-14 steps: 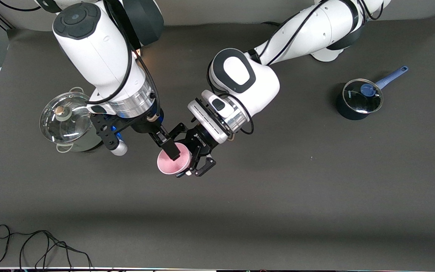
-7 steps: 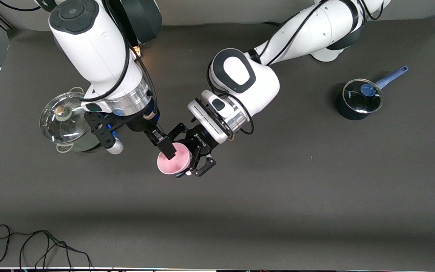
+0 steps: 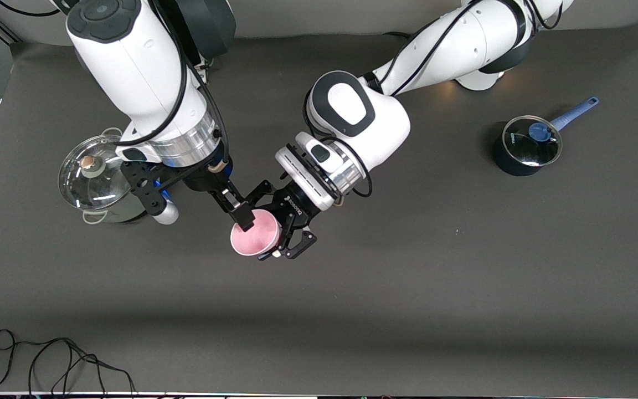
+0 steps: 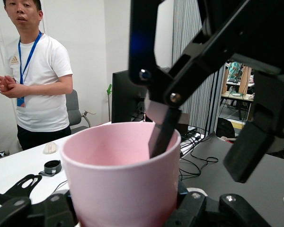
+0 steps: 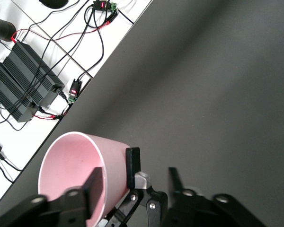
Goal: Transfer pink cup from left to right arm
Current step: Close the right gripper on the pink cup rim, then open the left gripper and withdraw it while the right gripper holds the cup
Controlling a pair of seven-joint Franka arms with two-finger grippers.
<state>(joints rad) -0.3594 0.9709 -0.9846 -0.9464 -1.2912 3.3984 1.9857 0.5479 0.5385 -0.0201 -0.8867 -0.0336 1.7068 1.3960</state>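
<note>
The pink cup hangs over the middle of the table, its mouth turned up toward the front camera. My left gripper, a black linkage hand, is shut on the cup's lower body; its pads press both sides of the cup. My right gripper reaches in from above and straddles the rim. One straight black finger is inside the cup by the wall. The other finger stands outside with a gap to the wall, so this gripper is open.
A steel pot with a glass lid stands toward the right arm's end. A dark saucepan with a blue handle stands toward the left arm's end. A black cable lies at the table's near edge. A person stands off the table.
My right arm has shifted slightly toward the steel pot, bringing its inner finger from mid-cup to the rim, and its fingers have narrowed. The left gripper and cup have not moved.
</note>
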